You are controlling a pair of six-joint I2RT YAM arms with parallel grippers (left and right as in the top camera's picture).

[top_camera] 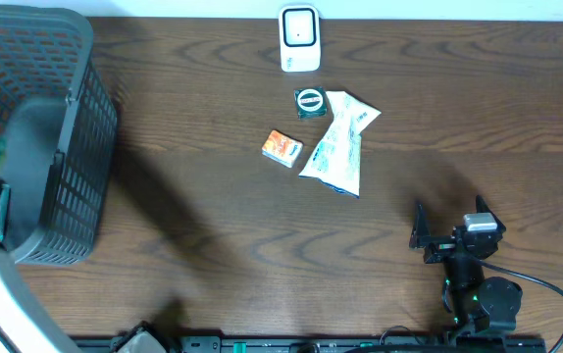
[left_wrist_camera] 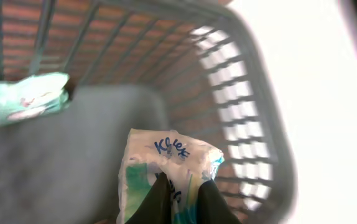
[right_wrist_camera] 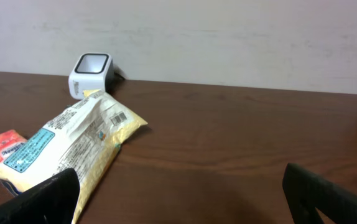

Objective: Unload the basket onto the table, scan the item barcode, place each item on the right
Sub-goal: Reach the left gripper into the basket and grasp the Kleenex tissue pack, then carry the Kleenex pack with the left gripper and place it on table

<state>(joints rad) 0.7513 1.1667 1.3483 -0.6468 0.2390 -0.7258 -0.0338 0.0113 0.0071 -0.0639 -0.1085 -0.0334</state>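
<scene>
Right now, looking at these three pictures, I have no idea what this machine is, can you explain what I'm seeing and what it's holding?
It is a robot with two arms at a wooden table, each ending in a two-finger gripper. One picture looks down from above; the other two come from cameras on the wrists. On the table lie a white scanner, a yellow bag, a small orange pack and a square green pack. A grey basket stands at the left edge. The left gripper is above the basket, shut on a tissue pack. The right gripper is open and empty, low over the table, facing the bag and the scanner.
</scene>
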